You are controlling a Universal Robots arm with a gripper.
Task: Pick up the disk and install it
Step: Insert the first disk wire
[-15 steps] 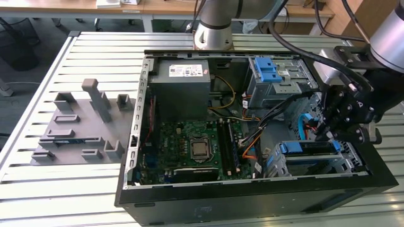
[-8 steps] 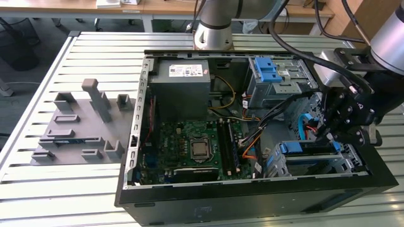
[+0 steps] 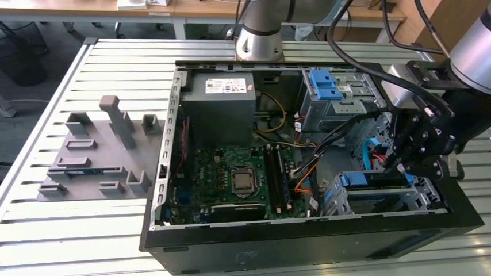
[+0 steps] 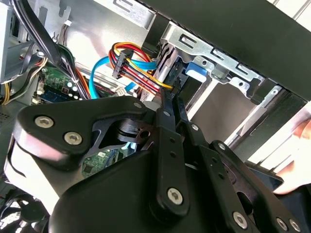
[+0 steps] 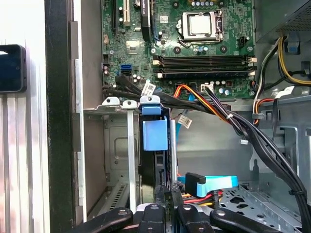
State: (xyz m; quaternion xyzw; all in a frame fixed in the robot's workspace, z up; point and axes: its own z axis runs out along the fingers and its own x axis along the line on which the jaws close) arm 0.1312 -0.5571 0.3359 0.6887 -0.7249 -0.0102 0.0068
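The disk (image 5: 155,145) stood on edge in the drive cage (image 5: 116,145) at the case's right near corner; the gripper (image 5: 165,194), fingers closed on its edge, sat over it; rigid, fairly heavy, shock-sensitive; best held by the blue rails.

arm (image 3: 265,26): silver tube | gripper (image 3: 420,150): black linkages, silver screws, black cables

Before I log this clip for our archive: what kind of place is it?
Probably a robotics lab or test bench: an opened desktop computer case lies on a slatted metal table beside a grey fixture block, with office desks behind.
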